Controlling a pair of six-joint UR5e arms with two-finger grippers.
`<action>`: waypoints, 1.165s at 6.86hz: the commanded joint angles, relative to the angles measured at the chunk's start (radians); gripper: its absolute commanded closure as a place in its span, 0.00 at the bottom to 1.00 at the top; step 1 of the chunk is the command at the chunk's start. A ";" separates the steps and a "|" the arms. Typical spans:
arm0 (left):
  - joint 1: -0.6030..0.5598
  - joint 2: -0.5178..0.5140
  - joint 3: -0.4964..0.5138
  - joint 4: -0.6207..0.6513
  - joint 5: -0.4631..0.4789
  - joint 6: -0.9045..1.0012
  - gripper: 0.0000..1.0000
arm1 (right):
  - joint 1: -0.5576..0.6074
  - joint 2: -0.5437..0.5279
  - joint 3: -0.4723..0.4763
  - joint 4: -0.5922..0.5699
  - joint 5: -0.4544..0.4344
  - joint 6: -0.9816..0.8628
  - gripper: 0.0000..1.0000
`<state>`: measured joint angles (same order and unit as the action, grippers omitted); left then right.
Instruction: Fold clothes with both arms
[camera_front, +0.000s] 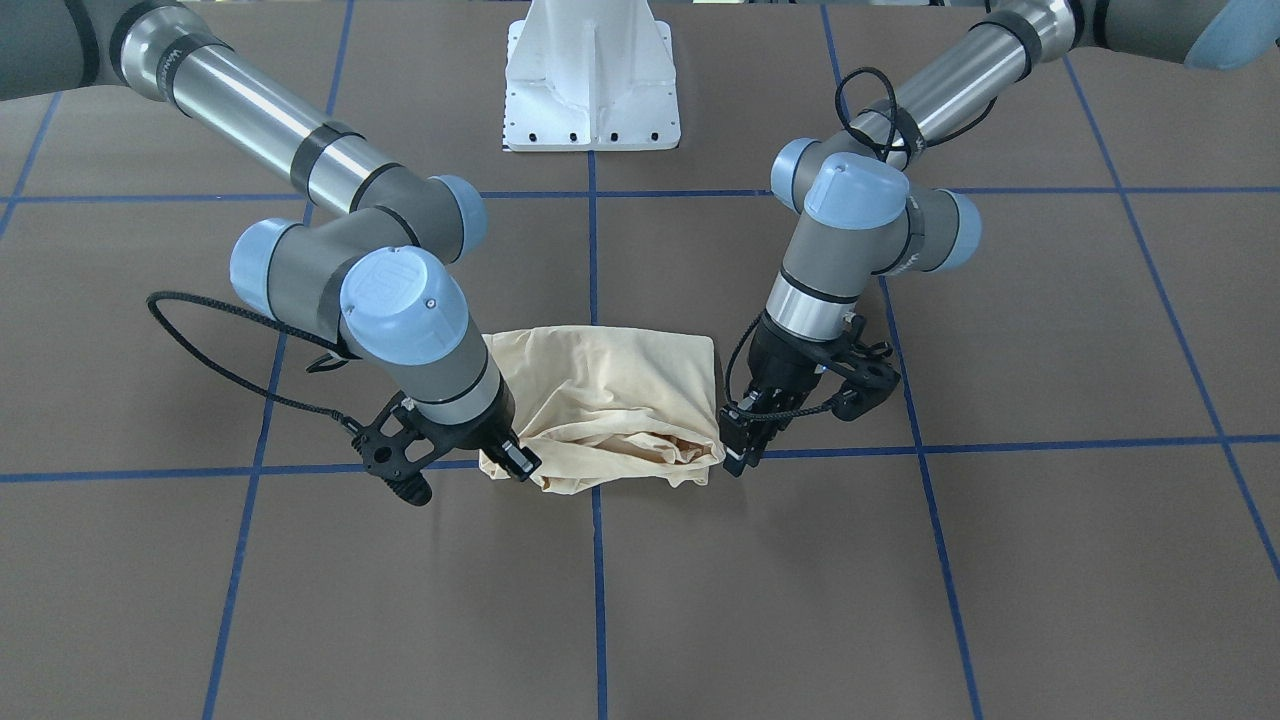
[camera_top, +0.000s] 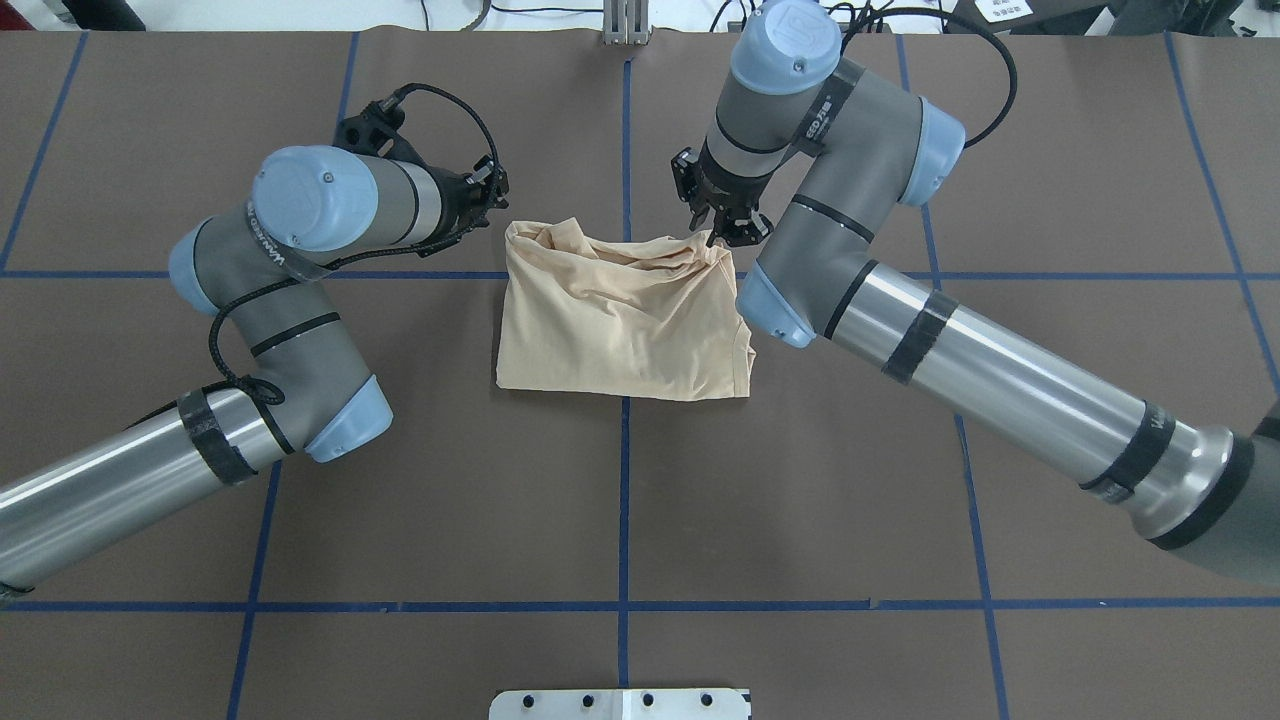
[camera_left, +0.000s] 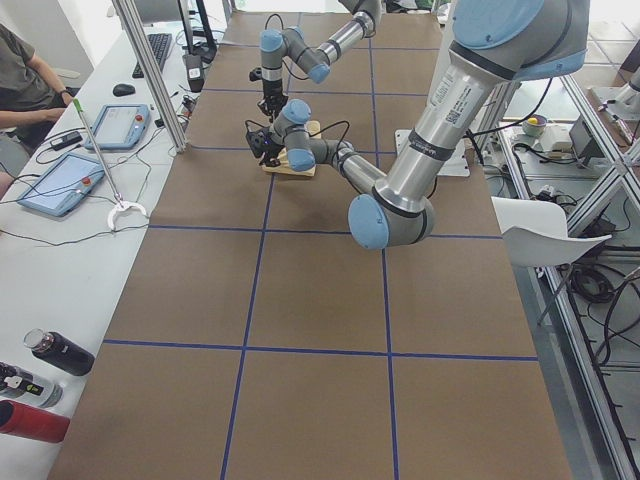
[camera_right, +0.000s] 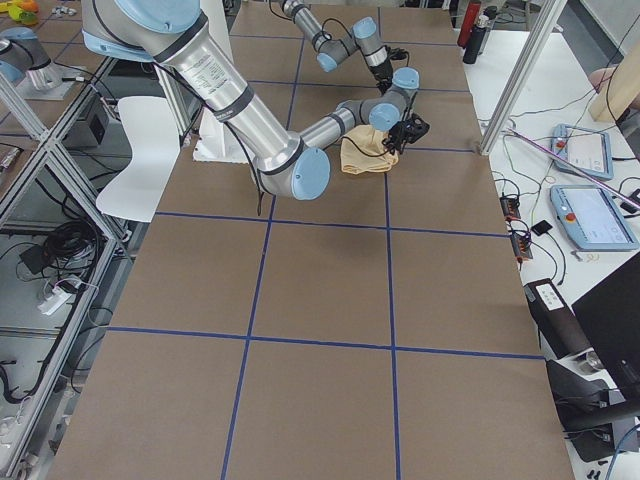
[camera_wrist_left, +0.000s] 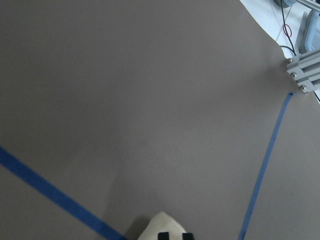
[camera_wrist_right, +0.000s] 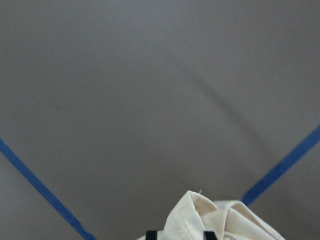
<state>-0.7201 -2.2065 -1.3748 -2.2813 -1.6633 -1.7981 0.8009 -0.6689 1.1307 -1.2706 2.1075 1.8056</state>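
The pale cream shirt (camera_front: 610, 390) lies partly folded at the table's middle, its edge farthest from the robot bunched and lifted; no print shows. It also shows in the overhead view (camera_top: 620, 320). My left gripper (camera_front: 738, 455) sits at one far corner of the shirt and is starting to open; a bit of cloth (camera_wrist_left: 157, 225) shows at its fingertips. My right gripper (camera_front: 515, 462) is opening at the other far corner, with cloth (camera_wrist_right: 210, 215) bunched between its fingers. In the overhead view the left gripper (camera_top: 492, 200) and right gripper (camera_top: 722, 232) flank the far edge.
The white pedestal base (camera_front: 592, 80) stands behind the shirt. Blue tape lines (camera_top: 625, 450) cross the brown table. An aluminium post (camera_wrist_left: 302, 75) stands beyond the left gripper. A person and tablets (camera_left: 70, 175) are beside the table's far side.
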 joint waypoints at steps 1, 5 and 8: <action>-0.051 -0.010 0.022 -0.009 -0.049 0.055 0.00 | 0.093 0.026 -0.058 0.020 0.104 -0.110 0.00; -0.107 0.106 -0.144 -0.006 -0.185 0.335 0.00 | 0.151 -0.155 0.135 0.005 0.134 -0.246 0.00; -0.255 0.304 -0.259 -0.003 -0.397 0.847 0.00 | 0.324 -0.377 0.325 -0.140 0.134 -0.820 0.00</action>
<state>-0.8976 -1.9863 -1.5959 -2.2857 -1.9560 -1.1727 1.0461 -0.9734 1.3984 -1.3438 2.2400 1.2325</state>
